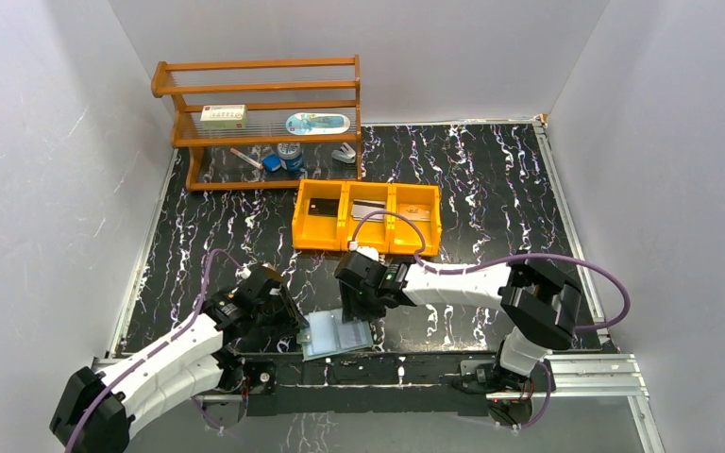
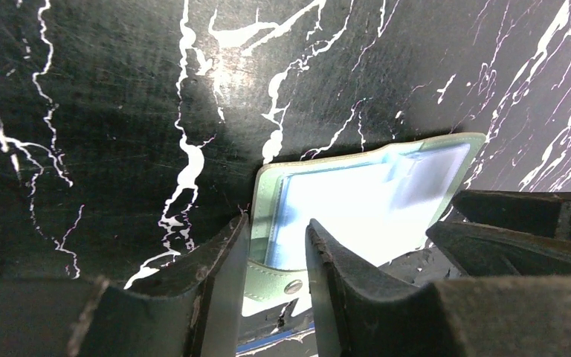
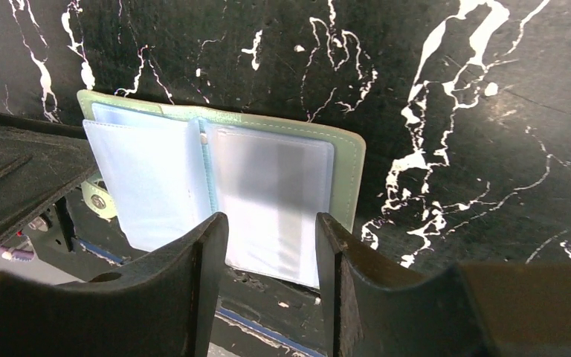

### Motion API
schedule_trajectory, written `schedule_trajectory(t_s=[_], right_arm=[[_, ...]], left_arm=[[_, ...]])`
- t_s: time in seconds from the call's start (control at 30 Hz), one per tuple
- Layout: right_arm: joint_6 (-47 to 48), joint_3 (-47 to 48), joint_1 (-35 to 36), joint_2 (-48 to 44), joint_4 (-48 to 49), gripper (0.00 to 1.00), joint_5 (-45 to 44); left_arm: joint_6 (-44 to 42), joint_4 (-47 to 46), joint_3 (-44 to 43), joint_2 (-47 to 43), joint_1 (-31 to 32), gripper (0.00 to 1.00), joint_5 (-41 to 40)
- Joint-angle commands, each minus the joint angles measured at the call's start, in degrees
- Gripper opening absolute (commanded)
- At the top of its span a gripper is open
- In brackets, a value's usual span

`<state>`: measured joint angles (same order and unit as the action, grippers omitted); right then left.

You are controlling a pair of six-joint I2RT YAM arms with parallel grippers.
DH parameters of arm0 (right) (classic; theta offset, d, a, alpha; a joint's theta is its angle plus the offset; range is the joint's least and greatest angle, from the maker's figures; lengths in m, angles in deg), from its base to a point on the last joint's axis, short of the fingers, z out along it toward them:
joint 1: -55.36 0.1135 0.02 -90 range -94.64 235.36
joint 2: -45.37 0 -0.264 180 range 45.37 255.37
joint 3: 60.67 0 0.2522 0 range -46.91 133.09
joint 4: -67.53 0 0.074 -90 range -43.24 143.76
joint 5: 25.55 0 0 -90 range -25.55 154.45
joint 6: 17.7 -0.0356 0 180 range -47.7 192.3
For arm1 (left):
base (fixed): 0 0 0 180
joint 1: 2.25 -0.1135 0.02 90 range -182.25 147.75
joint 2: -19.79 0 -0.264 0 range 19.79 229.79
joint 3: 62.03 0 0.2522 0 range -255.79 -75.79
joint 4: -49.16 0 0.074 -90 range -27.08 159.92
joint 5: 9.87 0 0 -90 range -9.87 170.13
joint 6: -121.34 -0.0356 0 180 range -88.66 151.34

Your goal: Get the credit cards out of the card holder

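Note:
The card holder [image 1: 337, 335] lies open at the table's front edge, muted green with pale glossy pockets [image 3: 268, 193], partly overhanging the edge. My left gripper [image 2: 276, 232] is at its left end, fingers a little apart, with the holder's snap strap [image 2: 279, 281] showing in the gap between them. My right gripper [image 3: 271, 223] hangs open just above the holder's right panel, with nothing between its fingers. The credit cards lie in the orange tray [image 1: 366, 247]: a black one [image 1: 324, 205], a silver-grey one [image 1: 368, 209] and a tan one [image 1: 413, 210], each in its own compartment.
A wooden rack [image 1: 264, 90] stands at the back left with a white box [image 1: 223, 115] and small items on its shelves. The metal rail [image 1: 566, 373] and both arm bases run along the front edge, right below the holder.

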<state>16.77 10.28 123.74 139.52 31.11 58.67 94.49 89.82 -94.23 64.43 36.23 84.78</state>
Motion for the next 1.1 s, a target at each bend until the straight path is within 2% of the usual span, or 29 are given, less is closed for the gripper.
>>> schedule_trajectory(t_s=[0.0,0.27,0.8,0.97,1.07], right_arm=[[-0.59,1.46,0.21,-2.03,-2.79,0.55,-3.10],[-1.50,-0.51,0.35,0.35,0.55,0.54,-1.38],[-0.55,1.91,0.57,0.51,-4.68,0.55,-4.71],[-0.63,0.30,0.93,2.25,-1.60,0.55,-1.47],[-0.57,-0.36,1.05,3.10,0.93,0.51,0.59]], left_arm=[[-1.12,-1.49,0.91,1.08,0.37,0.32,2.46],[-2.60,-1.83,0.42,2.54,0.37,0.30,2.57],[-4.35,-2.38,0.46,2.74,0.37,0.26,3.52],[-3.94,-2.72,0.66,2.07,0.37,0.25,3.57],[-4.35,-2.83,0.49,2.22,0.37,0.24,3.82]])
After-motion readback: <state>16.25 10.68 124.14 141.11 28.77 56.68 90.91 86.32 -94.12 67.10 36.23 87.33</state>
